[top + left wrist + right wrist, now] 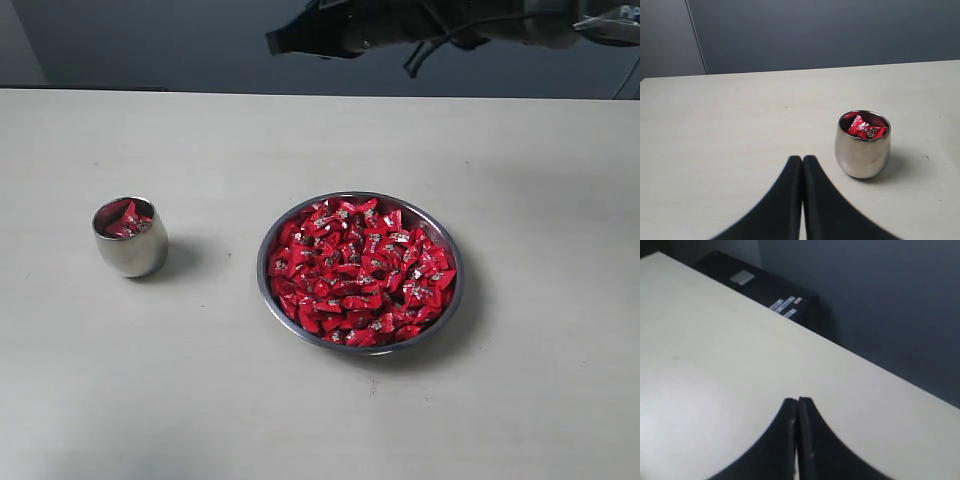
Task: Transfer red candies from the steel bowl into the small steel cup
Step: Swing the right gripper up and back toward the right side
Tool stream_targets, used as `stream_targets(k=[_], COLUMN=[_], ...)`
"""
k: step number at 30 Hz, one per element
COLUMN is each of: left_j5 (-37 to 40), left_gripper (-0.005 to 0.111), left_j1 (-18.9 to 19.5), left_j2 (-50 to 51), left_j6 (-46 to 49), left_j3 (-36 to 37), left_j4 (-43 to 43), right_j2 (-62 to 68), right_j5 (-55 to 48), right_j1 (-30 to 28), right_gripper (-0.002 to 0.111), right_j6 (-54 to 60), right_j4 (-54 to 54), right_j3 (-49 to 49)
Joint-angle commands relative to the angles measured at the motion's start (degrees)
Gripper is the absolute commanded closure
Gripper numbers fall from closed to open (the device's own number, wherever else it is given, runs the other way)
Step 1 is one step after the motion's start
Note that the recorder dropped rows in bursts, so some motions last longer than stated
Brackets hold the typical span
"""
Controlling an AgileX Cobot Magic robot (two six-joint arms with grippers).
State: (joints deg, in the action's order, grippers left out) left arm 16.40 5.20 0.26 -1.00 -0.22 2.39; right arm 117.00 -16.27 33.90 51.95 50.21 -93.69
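A wide steel bowl (pixel 279 232) heaped with red candies (pixel 360 270) sits right of the table's middle. To its left stands the small steel cup (pixel 131 250), with a few red candies (pixel 124 220) inside; the left wrist view shows the same cup (pixel 862 152) and the candies (pixel 863 127) in it. My left gripper (pixel 802 159) is shut and empty, well above the table a short way from the cup. My right gripper (pixel 797 401) is shut on nothing above bare tabletop. A dark arm (pixel 350 28) shows at the top edge of the exterior view.
The pale table (pixel 300 140) ends at a far edge against a dark wall. A black box (pixel 765 287) with labels lies beyond the table edge in the right wrist view.
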Motion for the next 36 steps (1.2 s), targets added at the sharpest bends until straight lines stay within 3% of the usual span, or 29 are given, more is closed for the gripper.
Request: stream_targets(k=[1, 4, 10, 17, 25, 30, 36], left_j5=[-0.1, -0.1, -0.1, -0.1, -0.1, -0.1, -0.1], left_gripper=[0.106, 0.106, 0.106, 0.106, 0.106, 0.106, 0.106], left_j1=[-0.4, -0.4, -0.4, -0.4, -0.4, -0.4, -0.4], left_j2=[-0.3, -0.3, -0.3, -0.3, -0.3, -0.3, -0.3], left_j6=[-0.1, -0.1, -0.1, -0.1, -0.1, -0.1, -0.1], left_j3=[0.2, 0.2, 0.2, 0.2, 0.2, 0.2, 0.2], left_j4=[0.0, 0.0, 0.0, 0.0, 0.0, 0.0, 0.0], right_j2=[-6.7, -12.9, -18.5, -18.7, -18.7, -19.0, -22.2], right_j5=[2.5, 8.3, 4.8, 8.2, 9.6, 13.4, 19.3], right_j1=[-2.4, -6.1, -9.3, -9.3, -9.3, -9.3, -9.3], right_gripper=[0.109, 0.109, 0.109, 0.109, 0.109, 0.109, 0.109], right_j6=[5.9, 6.0, 11.4, 11.4, 11.5, 9.7, 9.7], right_j4=[0.2, 3.0, 2.8, 9.5, 9.6, 21.5, 22.4], right_j3=[10.6, 19.8, 28.2, 29.4, 29.4, 29.4, 34.1])
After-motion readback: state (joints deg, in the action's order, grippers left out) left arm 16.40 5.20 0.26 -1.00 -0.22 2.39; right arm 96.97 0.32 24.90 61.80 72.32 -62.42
